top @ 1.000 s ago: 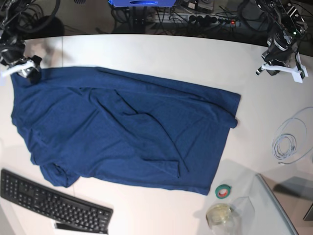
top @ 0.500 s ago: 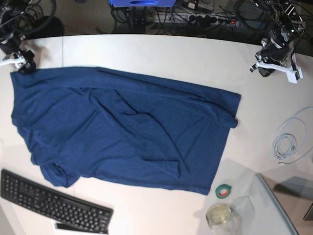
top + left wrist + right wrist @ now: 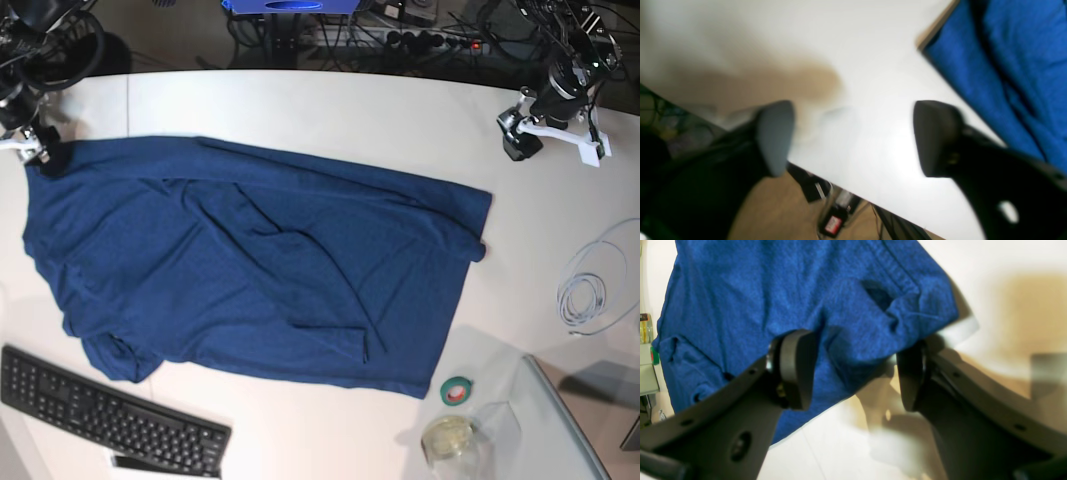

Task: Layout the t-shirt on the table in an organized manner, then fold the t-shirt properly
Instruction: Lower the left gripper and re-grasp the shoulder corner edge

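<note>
The dark blue t-shirt [image 3: 250, 260] lies spread but creased across the white table [image 3: 330, 110], with one sleeve near the keyboard. My right gripper [image 3: 30, 150] is at the shirt's far left corner. In the right wrist view its jaws [image 3: 853, 373] stand apart, with the t-shirt [image 3: 773, 290] corner lying under and between them, not pinched. My left gripper [image 3: 550, 135] hovers over bare table at the far right, clear of the shirt's right edge. In the left wrist view it [image 3: 853, 133] is wide open and empty, with the t-shirt [image 3: 1023, 66] at the upper right.
A black keyboard [image 3: 110, 415] sits at the near left edge. A green tape roll [image 3: 457, 390], a clear jar [image 3: 450, 437] and a glass panel [image 3: 570, 420] stand at the near right. A coiled white cable [image 3: 590, 295] lies right. Cables and a power strip [image 3: 400, 40] lie beyond the far edge.
The left gripper has opened wide and drifted left and toward the far edge. The right gripper has shifted left at the shirt's corner.
</note>
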Robot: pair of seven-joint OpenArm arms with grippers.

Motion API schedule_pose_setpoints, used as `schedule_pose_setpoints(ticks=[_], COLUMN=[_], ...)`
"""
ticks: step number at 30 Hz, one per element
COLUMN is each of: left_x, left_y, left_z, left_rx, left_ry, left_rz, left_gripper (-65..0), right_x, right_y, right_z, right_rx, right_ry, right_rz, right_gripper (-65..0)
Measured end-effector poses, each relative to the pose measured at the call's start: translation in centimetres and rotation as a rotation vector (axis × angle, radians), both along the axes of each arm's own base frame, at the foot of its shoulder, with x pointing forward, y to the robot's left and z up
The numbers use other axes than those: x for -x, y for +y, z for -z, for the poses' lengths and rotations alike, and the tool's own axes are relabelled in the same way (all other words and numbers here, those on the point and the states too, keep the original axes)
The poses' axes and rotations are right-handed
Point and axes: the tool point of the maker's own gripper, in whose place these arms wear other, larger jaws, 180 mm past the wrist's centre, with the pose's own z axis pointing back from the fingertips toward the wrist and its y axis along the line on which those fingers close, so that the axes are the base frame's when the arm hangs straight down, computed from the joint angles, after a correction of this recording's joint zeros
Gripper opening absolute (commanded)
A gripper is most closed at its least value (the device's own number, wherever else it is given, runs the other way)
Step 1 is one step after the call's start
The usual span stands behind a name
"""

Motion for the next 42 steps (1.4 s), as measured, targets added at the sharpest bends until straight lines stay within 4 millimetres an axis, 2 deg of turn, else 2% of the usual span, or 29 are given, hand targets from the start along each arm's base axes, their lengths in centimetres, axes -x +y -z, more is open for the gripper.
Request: schedule_pose_setpoints(ticks=[3, 4, 7, 9, 14, 18, 21, 23, 26, 31, 36, 39, 42], left_x=[-0.1, -0.3, -0.7, -0.6, -1.3, -1.9, -3.7, -4.8, -5.2, -7.4, -9.2, -9.9, -9.8], left_y=[-0.1, -0.2, -0.4, -0.3, -0.4, -0.5, -0.7, -1.2, -2.0, -2.2, -3.6, -4.9, -5.5], left_z=[0.6, 0.8, 0.8, 0.9, 0.7, 0.6, 0.7, 1.4, 3.1, 3.3, 3.4, 3.6, 4.0], left_rx=[0.015, 0.023, 0.028, 0.025, 0.028, 0.032, 0.056, 0.091, 0.145, 0.175, 0.179, 0.168, 0.187], left_ry=[0.01, 0.008, -0.003, 0.004, -0.013, -0.02, -0.05, -0.057, -0.028, -0.063, -0.09, -0.111, -0.117], left_rz=[-0.007, -0.01, -0.006, -0.006, -0.006, -0.005, -0.013, -0.021, -0.035, -0.048, 0.002, 0.034, 0.025], left_gripper=[-12.5, -13.3, -14.0, -14.0, -14.0, -14.0, -14.0, -14.0, -14.2, -14.2, -14.6, -25.0, -29.3], right_x=[0.5, 0.6, 0.8, 0.7, 0.8, 0.8, 0.8, 0.8, 0.8, 0.9, 0.9, 0.9, 0.9], right_y=[0.1, 0.2, 0.4, 0.5, 1.1, 1.1, 1.1, 1.1, 1.1, 1.1, 1.1, 1.2, 1.2], right_z=[0.4, 0.6, 0.7, 0.7, 0.7, 0.7, 0.7, 0.7, 0.8, 0.7, 0.8, 0.8, 0.8], right_rx=[0.002, -0.004, -0.009, -0.01, -0.009, -0.01, -0.01, -0.01, -0.01, -0.011, -0.011, -0.012, -0.016], right_ry=[0.027, 0.036, 0.04, 0.04, 0.035, 0.036, 0.036, 0.036, 0.037, 0.036, 0.036, 0.037, 0.041], right_rz=[-0.01, -0.007, -0.007, -0.008, -0.052, -0.052, -0.053, -0.052, -0.053, -0.053, -0.052, -0.053, -0.056], right_gripper=[-51.2, -55.5, -53.1, -53.9, -65.0, -64.8, -64.8, -64.8, -64.8, -64.8, -64.8, -64.8, -64.8])
